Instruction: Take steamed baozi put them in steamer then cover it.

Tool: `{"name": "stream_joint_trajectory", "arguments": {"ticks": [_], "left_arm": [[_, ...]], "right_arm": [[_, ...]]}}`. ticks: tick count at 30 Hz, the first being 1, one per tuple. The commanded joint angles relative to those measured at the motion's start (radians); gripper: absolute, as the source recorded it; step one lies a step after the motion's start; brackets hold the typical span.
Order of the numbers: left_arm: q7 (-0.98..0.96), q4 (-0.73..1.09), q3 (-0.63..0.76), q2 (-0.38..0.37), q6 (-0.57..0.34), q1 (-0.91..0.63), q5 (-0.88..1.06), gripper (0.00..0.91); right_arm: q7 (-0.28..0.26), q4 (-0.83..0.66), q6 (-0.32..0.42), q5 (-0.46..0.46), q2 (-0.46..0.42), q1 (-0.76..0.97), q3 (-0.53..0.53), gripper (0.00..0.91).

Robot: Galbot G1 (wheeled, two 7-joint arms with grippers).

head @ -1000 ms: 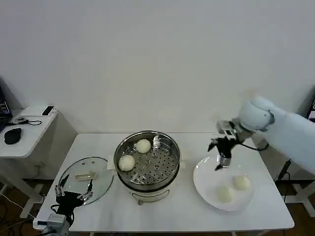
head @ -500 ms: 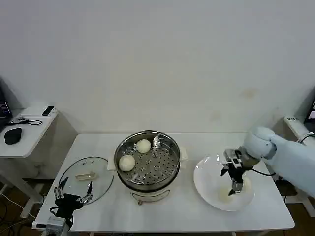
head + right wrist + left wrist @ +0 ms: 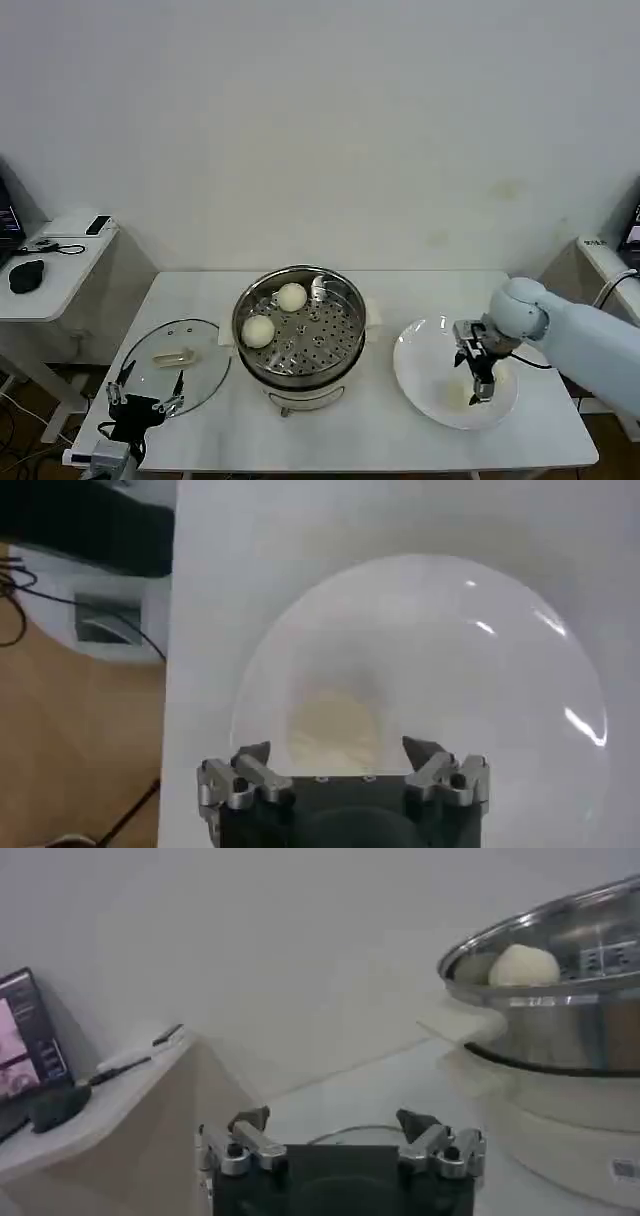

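The steamer (image 3: pixel 325 350) stands mid-table with two steamed baozi (image 3: pixel 291 296) (image 3: pixel 257 331) on its perforated tray. The cover (image 3: pixel 175 365), a clear glass lid, lies flat to its left. My left gripper (image 3: pixel 145 405) is parked open at the lid's near edge; from the left wrist view its open gripper (image 3: pixel 335 1120) faces the back wall, with the steamer (image 3: pixel 560 1038) and a baozi (image 3: pixel 522 965) off to the right. My right gripper (image 3: pixel 478 378) is low over the white plate (image 3: pixel 420 375), open, beside a baozi (image 3: pixel 458 394). In the right wrist view a baozi (image 3: pixel 335 725) lies between the open gripper (image 3: pixel 340 750) fingers, apart from them.
A side table (image 3: pixel 50 270) with a mouse and small devices stands off the left end. The white table (image 3: pixel 400 285) has bare room behind the plate and along its front edge.
My right gripper came from above the plate's far edge down and nearer, to just above the baozi on the plate. The left arm drew back slightly.
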Motion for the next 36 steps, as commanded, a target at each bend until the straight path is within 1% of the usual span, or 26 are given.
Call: {"name": "stream_joint_trajectory", "arguments": {"ticks": [1,4,12,18,26,27,28,30,32,34,36], "left_arm": [[0.001,0.014,0.002,-0.003,0.001,-0.008,0.001,0.907],[0.000,0.022,0.001,-0.001,0.001,-0.010,0.000,0.907],[0.002,0.033,-0.002,0.003,0.002,-0.019,-0.002,0.907],[0.003,0.036,0.005,-0.005,0.004,-0.025,-0.002,0.907],[0.000,0.043,0.004,-0.004,0.003,-0.024,-0.002,0.907],[0.000,0.042,0.004,-0.005,0.003,-0.023,-0.002,0.907],[0.000,0.042,0.004,-0.005,0.003,-0.022,-0.002,0.907],[-0.001,0.043,0.005,-0.005,0.002,-0.022,-0.001,0.907],[-0.003,0.044,0.007,-0.008,0.002,-0.022,-0.001,0.907],[-0.004,0.043,0.009,-0.011,0.002,-0.022,0.000,0.907],[-0.004,0.041,0.012,-0.012,0.002,-0.021,0.002,0.907]], "right_arm": [[0.030,-0.037,-0.003,-0.041,0.028,-0.027,-0.005,0.907],[0.040,-0.045,-0.008,-0.038,0.037,-0.038,-0.002,0.907],[0.044,-0.055,-0.014,-0.034,0.051,-0.055,0.001,0.907],[0.037,-0.050,-0.013,-0.034,0.041,-0.049,-0.015,0.907],[0.054,-0.054,-0.021,-0.024,0.044,-0.057,-0.015,0.907],[0.054,-0.055,-0.019,-0.026,0.043,-0.057,-0.015,0.897],[0.054,-0.055,-0.019,-0.027,0.042,-0.059,-0.015,0.867],[0.055,-0.057,-0.019,-0.030,0.042,-0.062,-0.014,0.846],[0.058,-0.059,-0.019,-0.029,0.041,-0.068,-0.009,0.776],[0.060,-0.059,-0.020,-0.027,0.038,-0.074,-0.006,0.736],[0.063,-0.059,-0.019,-0.027,0.035,-0.077,-0.006,0.736]]}}
